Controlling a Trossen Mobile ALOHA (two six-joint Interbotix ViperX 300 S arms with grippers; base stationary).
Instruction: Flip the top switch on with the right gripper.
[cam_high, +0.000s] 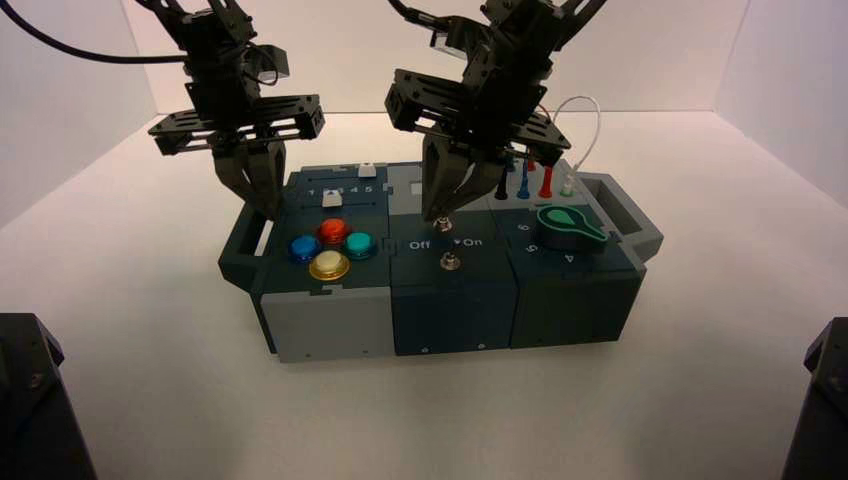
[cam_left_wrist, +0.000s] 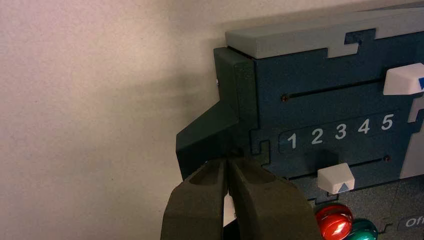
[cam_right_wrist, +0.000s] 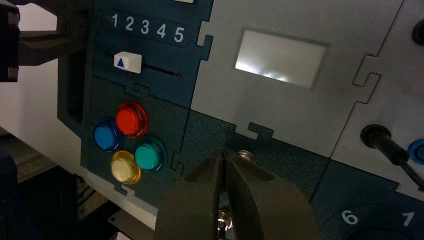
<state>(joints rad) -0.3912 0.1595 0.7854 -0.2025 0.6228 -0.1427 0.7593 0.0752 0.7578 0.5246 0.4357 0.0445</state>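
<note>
The top switch (cam_right_wrist: 245, 156) is a small silver toggle on the dark middle panel of the box (cam_high: 450, 310), above the Off/On lettering (cam_high: 446, 243). My right gripper (cam_right_wrist: 223, 153) is shut, and its joined fingertips rest right at that toggle on the side toward the coloured buttons. Only the round nut shows; the fingers hide the lever. In the high view the right gripper (cam_high: 437, 214) slants down and to the left, its tips just left of the top switch (cam_high: 441, 223). The lower toggle (cam_right_wrist: 224, 219) shows through the slit between the fingers. My left gripper (cam_left_wrist: 227, 162) hangs shut over the box's left handle (cam_high: 245, 235).
Red (cam_right_wrist: 131, 119), blue (cam_right_wrist: 106, 136), yellow (cam_right_wrist: 125, 167) and teal (cam_right_wrist: 149, 155) buttons sit left of the switches. A white slider (cam_right_wrist: 127, 62) lies under the numbers 1 to 5. A green knob (cam_high: 566, 225) and plugged wires (cam_high: 525, 180) are on the right. A pale window (cam_right_wrist: 280, 58) lies behind.
</note>
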